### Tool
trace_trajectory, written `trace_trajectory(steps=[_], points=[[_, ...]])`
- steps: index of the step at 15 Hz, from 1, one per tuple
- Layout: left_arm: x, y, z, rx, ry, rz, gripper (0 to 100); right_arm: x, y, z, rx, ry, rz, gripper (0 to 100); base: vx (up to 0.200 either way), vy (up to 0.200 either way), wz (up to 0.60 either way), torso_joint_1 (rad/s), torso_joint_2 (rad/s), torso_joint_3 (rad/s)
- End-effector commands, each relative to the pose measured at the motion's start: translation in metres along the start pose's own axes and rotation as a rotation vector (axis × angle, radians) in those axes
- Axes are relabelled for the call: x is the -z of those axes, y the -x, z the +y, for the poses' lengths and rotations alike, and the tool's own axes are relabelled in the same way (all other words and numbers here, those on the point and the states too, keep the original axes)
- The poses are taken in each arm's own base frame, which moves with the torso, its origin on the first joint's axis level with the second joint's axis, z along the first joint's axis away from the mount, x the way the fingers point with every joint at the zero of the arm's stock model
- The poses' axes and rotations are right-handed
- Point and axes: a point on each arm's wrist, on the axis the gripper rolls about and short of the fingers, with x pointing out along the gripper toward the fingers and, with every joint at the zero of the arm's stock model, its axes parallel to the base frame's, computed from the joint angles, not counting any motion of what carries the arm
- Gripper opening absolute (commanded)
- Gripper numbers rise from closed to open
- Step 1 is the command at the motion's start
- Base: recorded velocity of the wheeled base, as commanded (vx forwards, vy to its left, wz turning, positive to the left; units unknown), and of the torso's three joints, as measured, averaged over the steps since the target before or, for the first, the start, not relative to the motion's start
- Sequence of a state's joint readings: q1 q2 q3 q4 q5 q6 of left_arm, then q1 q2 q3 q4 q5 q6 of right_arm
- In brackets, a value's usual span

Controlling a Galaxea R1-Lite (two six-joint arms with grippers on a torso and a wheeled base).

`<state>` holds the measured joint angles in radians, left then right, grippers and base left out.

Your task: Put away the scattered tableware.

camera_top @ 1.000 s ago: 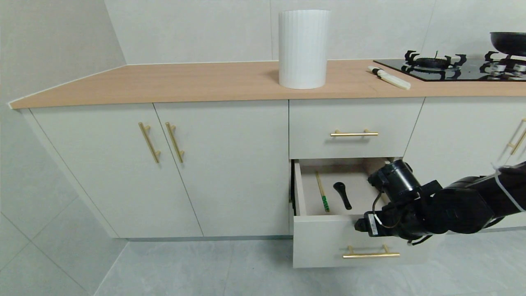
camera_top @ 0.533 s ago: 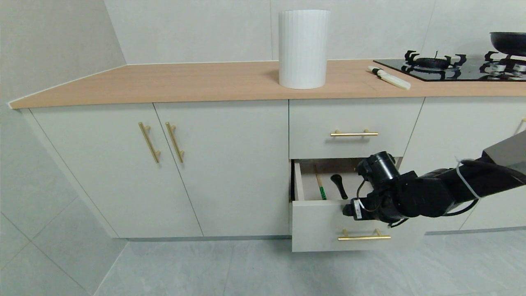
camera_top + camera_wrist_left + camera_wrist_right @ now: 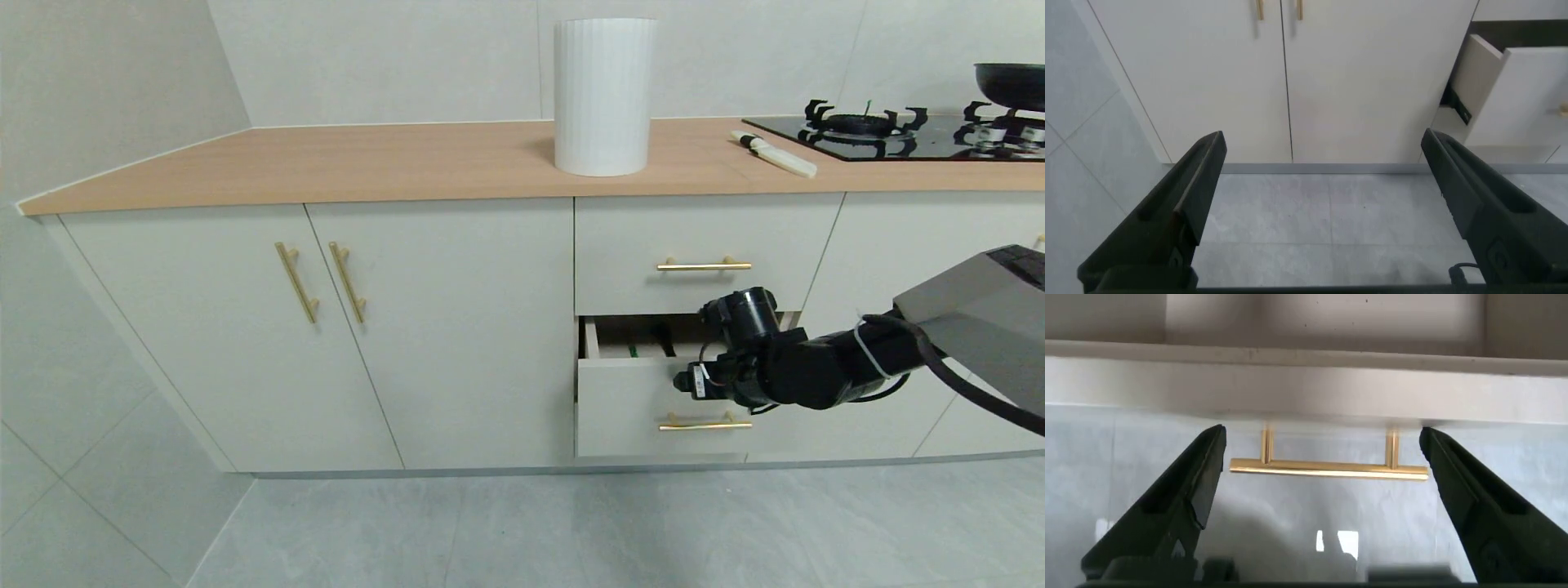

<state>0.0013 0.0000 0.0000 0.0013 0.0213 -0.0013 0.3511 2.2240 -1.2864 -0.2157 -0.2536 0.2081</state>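
Observation:
The lower drawer point(image 3: 637, 400) with its gold handle point(image 3: 704, 424) stands open only a narrow gap. Through the gap I see the green end of the chopsticks point(image 3: 632, 351) and part of the black spoon; the rest of what lies inside is hidden. My right gripper point(image 3: 684, 384) is against the drawer front, above the handle. In the right wrist view this gripper point(image 3: 1321, 441) is open, its fingers spread wider than the handle point(image 3: 1328, 467), with the drawer front point(image 3: 1306, 376) close ahead. My left gripper point(image 3: 1323, 143) hangs open and empty over the floor, facing the cabinet doors, with the drawer point(image 3: 1527, 98) off to one side.
On the wooden counter stand a tall white ribbed container point(image 3: 604, 96), a white knife point(image 3: 773, 153) and a gas hob point(image 3: 898, 131) with a black pan point(image 3: 1011, 82). A shut upper drawer point(image 3: 702, 253) sits above the lower one. Double cabinet doors point(image 3: 326, 327) are at the left.
My right arm has moved toward the cabinet with the lower drawer sliding in ahead of it, from wide open to a narrow gap. The spoon and chopsticks have gone mostly out of sight.

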Motion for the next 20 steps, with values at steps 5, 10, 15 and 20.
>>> trace_trajectory(steps=[5,10,15,20], points=[[0.0,0.0,0.0,0.0,0.0,0.002,100,-0.015,-0.026,-0.004,0.004,-0.024,-0.064,100,0.0,0.0,0.0,0.0,0.0,0.0],[0.0,0.0,0.0,0.0,0.0,0.002,100,-0.022,-0.049,-0.013,0.004,-0.051,-0.188,100,0.0,0.0,0.0,0.0,0.0,0.0],[0.0,0.0,0.0,0.0,0.0,0.002,100,-0.022,-0.073,-0.02,0.013,-0.083,-0.264,100,0.0,0.0,0.0,0.0,0.0,0.0],[0.0,0.0,0.0,0.0,0.0,0.002,100,-0.025,-0.086,-0.024,0.024,-0.109,-0.337,100,0.0,0.0,0.0,0.0,0.0,0.0]])
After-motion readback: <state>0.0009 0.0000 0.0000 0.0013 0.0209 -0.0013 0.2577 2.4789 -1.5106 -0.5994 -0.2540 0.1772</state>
